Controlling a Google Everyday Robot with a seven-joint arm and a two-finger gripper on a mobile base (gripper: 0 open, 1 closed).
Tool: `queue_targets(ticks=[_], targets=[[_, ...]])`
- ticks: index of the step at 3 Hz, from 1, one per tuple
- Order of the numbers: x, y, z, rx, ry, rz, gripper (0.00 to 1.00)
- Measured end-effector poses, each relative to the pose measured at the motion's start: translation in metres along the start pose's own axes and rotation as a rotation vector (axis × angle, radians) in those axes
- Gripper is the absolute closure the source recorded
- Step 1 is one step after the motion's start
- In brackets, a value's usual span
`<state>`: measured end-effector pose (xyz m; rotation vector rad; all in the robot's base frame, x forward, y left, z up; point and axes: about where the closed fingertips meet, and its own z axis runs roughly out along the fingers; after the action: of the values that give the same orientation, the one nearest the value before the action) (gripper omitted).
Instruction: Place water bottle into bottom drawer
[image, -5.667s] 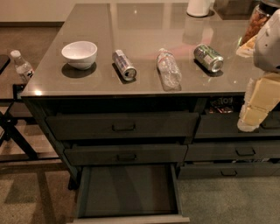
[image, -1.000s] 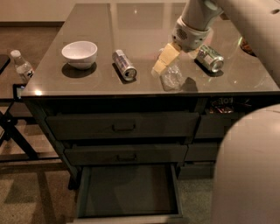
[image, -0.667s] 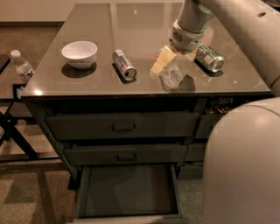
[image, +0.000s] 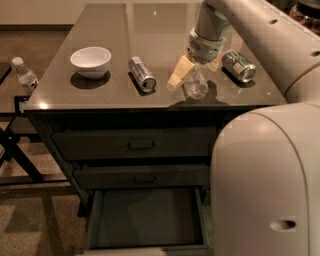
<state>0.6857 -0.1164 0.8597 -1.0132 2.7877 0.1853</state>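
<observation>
The water bottle (image: 195, 86), clear ribbed plastic, lies on the grey counter (image: 105, 92) near its front edge, right of centre. My gripper (image: 196, 71) has come down from the upper right onto the bottle and sits over its far end, covering that part. The bottle still rests on the counter. The bottom drawer (image: 145, 218) is pulled open below the counter, dark grey with a bare flat floor and a paler front rim.
A white bowl (image: 91, 60) and a metal can (image: 142, 74) lie left of the bottle, and another can (image: 238, 66) lies to its right. Two closed drawers with handles (image: 140, 145) sit above the open one. A small bottle (image: 24, 75) stands at far left. My arm's bulky body (image: 265, 175) fills the right foreground.
Since 5.7 s ago the arm has swung in from the right edge to the water bottle. Over the last second the gripper has stayed at the bottle, which has not visibly moved.
</observation>
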Motion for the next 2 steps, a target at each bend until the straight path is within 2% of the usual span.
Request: queue_targets(ticks=[1, 2], targets=[[-0.0047, -0.0031, 0.0088, 0.002, 0.008, -0.001, 0.00], [-0.0047, -0.0031, 0.0089, 0.002, 0.008, -0.001, 0.19]])
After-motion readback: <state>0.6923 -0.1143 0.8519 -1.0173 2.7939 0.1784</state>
